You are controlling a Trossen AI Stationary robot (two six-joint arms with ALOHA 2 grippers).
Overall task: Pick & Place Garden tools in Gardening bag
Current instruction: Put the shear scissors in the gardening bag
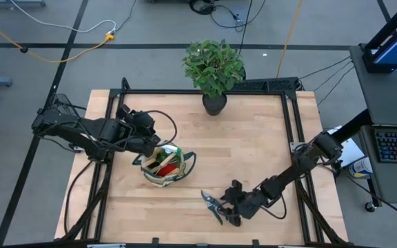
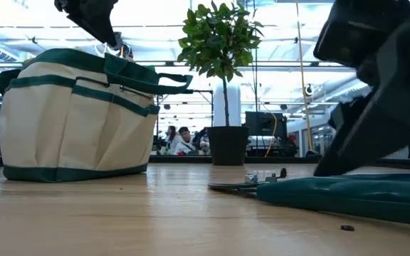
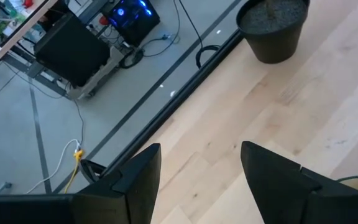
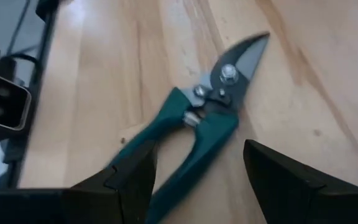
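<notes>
You are looking at the gardening bag (image 1: 164,167) sitting upright on the desk (image 1: 253,138), toward the left arm's side, with red and wooden-looking items poking out of its open top. Your left tool (image 1: 158,147) is hovering high above the desk behind the bag, its fingers (image 3: 138,180) standing apart with nothing between them, only bare desk and the black pot (image 3: 273,28) showing beyond. The pruners (image 1: 212,204) are lying flat on the desk near the front edge, well apart from the bag, blades closed and pointing away from the right arm, teal handles (image 4: 185,146) reaching back toward it. Your right tool (image 1: 233,205) is sitting low, just beside the pruners on the handle end, its fingers (image 4: 129,177) spread wide on either side of the handles and gripping nothing; whether they are touching the handles you cannot tell. The potted plant (image 1: 214,69) is standing at the far edge of the desk, apart from both arms. In the low view, people are showing in the room behind the pot.
</notes>
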